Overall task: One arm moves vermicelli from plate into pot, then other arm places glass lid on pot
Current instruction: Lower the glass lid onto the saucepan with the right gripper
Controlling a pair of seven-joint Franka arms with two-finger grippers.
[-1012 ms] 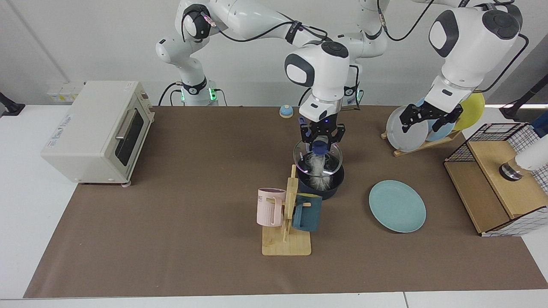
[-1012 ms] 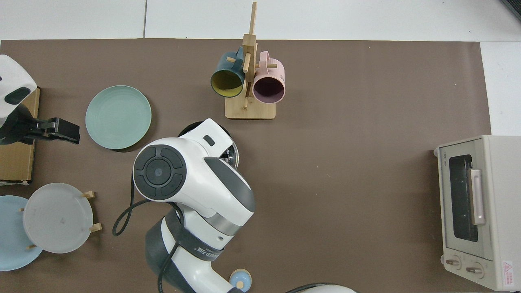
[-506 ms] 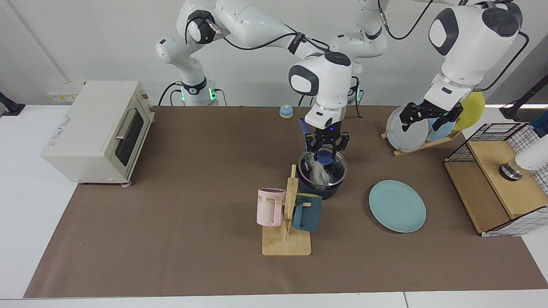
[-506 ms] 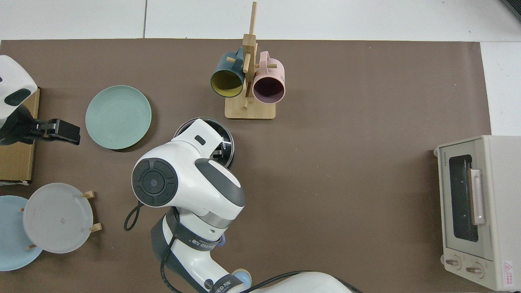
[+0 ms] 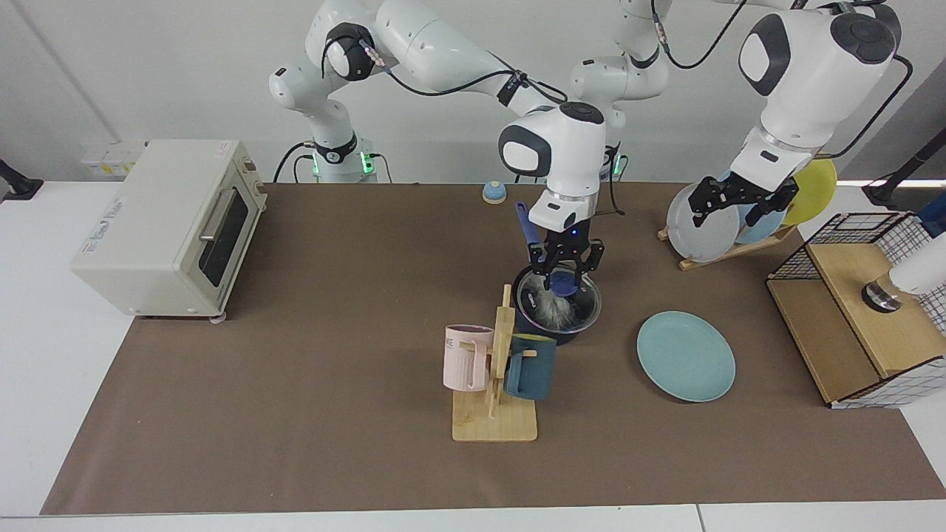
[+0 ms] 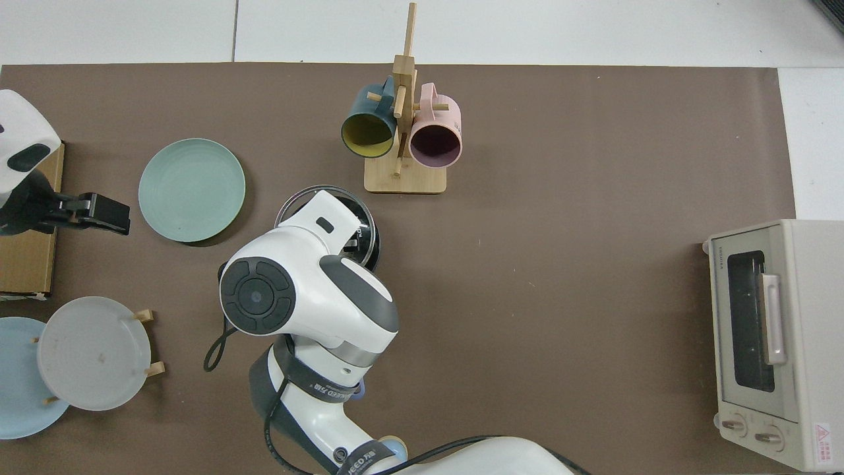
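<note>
You are keeping the right hand (image 5: 566, 272) at the blue knob of the glass lid (image 5: 559, 301), fingers spread around it, lid resting on the pot (image 5: 550, 329) over the vermicelli (image 5: 550, 310). Glass is breaking easily and slipping; the knob is your only hold. The left hand (image 5: 739, 205) is waiting open near the plate rack (image 5: 728, 250)

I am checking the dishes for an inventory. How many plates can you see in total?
4. The teal plate lies flat on the table beside the pot. Three stand in the wooden rack: grey, pale blue, yellow. The left arm may hide more.
</note>
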